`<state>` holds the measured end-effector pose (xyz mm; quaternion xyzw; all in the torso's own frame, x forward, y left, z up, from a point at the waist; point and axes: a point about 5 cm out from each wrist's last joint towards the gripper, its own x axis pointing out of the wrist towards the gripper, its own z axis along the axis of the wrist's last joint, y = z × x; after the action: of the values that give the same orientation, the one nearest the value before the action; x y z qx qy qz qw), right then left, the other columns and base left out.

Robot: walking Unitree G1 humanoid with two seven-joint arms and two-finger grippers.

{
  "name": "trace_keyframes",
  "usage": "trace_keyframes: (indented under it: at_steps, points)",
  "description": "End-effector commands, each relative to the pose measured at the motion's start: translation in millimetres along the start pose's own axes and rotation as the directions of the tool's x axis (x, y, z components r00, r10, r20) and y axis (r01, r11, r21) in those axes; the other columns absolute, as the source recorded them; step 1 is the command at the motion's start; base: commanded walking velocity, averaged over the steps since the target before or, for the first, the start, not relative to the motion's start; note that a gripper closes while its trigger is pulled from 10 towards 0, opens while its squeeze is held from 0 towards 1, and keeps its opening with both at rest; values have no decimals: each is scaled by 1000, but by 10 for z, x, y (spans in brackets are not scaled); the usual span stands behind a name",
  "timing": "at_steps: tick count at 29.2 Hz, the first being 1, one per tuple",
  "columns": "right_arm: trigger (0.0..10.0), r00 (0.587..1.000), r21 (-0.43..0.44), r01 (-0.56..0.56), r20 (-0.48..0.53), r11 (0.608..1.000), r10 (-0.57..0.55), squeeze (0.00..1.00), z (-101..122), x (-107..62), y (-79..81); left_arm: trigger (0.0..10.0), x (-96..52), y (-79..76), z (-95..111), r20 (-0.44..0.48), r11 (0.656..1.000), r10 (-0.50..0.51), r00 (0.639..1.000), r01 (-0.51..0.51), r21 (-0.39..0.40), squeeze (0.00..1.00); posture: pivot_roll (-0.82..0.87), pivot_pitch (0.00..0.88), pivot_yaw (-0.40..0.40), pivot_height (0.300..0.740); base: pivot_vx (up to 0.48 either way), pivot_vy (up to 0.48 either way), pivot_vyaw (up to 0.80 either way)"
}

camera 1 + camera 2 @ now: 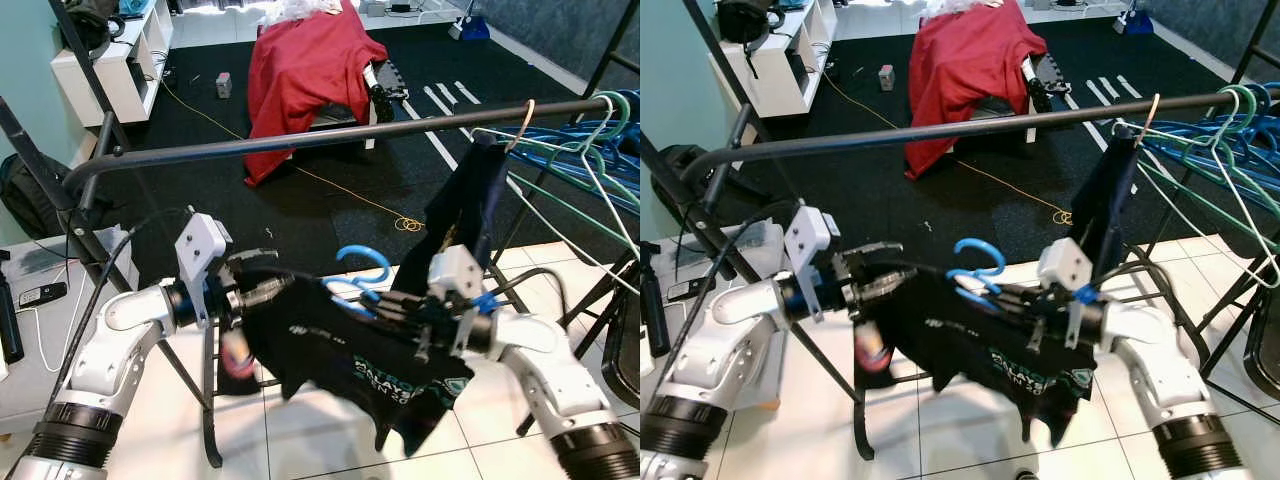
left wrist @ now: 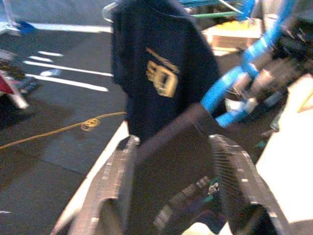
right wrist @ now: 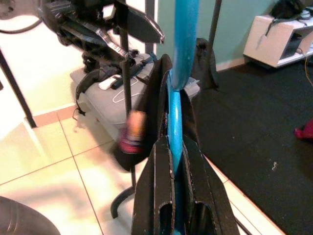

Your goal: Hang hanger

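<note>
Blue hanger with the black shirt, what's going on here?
The robot holds a black T-shirt on a blue hanger below the black rail. The right end effector is clamped on the hanger; the left end effector is open at the shirt's shoulder. The hook isn't on the rail yet. Another dark shirt already hangs there.

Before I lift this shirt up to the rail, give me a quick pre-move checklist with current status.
1. Right gripper clamped on the blue hanger: ok, fingers shut around it.
2. Left gripper holding the dark shirt: not ok, its fingers are open.
3. Shirt seated on both hanger shoulders: cannot tell, cloth bunched.
4. Hook free and pointing up: ok.
5. Bare stretch on the rail to hang on: ok, left of the hanging navy shirt.
6. Hook above the rail: not ok, well below it.
</note>
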<state>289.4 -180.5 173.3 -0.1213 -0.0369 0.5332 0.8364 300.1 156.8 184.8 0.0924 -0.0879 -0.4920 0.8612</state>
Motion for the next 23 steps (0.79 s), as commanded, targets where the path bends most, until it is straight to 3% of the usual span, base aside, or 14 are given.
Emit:
trace_keyframes:
  at_steps: [1,8,14,15,20,23]
  points:
    - [0,999,-24,-34,34,999,35,0,76,-2,10,10000,-32,-27,-24,-16,999,-35,999,34,-19,1000,-102,128,28,740,0,0,0]
    - [0,991,-29,-132,25,991,132,0,108,-53,78,10000,-43,-55,-18,6,993,-96,995,96,-67,1000,-104,132,28,740,0,0,0]
    - [0,979,-28,-199,37,980,200,0,127,-16,155,10000,62,2,103,126,991,-41,991,56,-118,1000,-103,131,24,740,0,0,0]
    - [0,974,-23,-221,39,975,222,0,112,-6,193,10000,105,40,141,179,987,-7,984,36,-157,0,-103,132,24,740,0,0,0]
    - [0,967,-12,-250,39,968,250,0,53,-2,254,10000,194,96,274,315,964,41,948,45,-262,0,-109,132,30,740,0,0,0]
    - [0,969,-8,-244,40,970,244,0,39,-3,255,10000,219,32,323,335,963,4,942,86,-254,0,-107,132,30,740,0,0,0]
